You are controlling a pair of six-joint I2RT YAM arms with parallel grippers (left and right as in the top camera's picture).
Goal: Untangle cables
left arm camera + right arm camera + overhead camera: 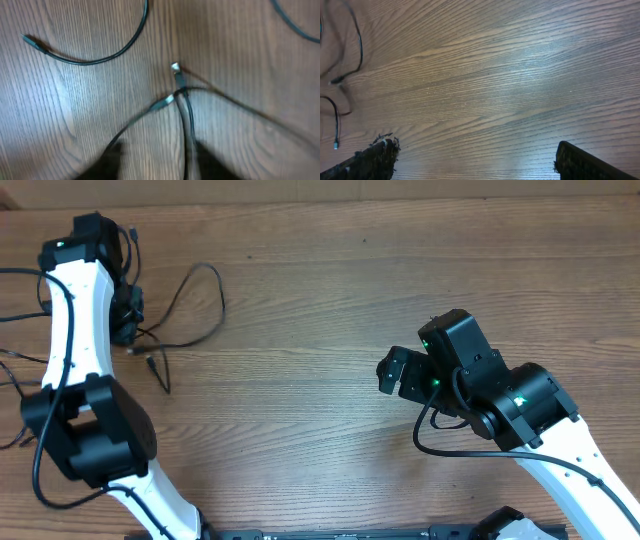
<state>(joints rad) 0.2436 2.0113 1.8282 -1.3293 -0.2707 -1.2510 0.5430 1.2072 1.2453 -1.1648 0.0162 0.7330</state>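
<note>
Left hand point(157, 156) low over cables point(180, 80), seemingly parted

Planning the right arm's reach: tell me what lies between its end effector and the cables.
Nothing visible does. Only bare table separates the right end effector from the cables; the left arm stands over their far side.

Left gripper point(160, 162) only dark blurs at the bottom edge — cables point(186, 107) smeared where they cross.
</note>
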